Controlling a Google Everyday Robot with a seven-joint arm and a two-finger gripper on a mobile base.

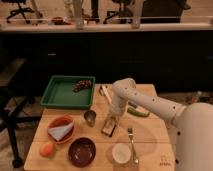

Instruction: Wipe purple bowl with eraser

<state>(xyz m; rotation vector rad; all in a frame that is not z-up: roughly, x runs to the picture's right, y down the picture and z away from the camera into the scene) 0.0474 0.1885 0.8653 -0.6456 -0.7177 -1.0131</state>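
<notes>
The purple bowl (82, 151) sits empty near the table's front edge, left of centre. The eraser (109, 127), a dark block with a pale face, lies on the table up and to the right of the bowl. My gripper (114, 118) points down from the white arm and sits right at the eraser's far end, touching or just above it. The arm hides the gripper's tip, so a hold on the eraser does not show.
A metal cup (90, 117) stands just left of the eraser. An orange bowl (61, 129) and an orange fruit (47, 149) are at the left. A white bowl (122, 152) and fork (132, 144) lie front right. A green tray (67, 92) with grapes is behind.
</notes>
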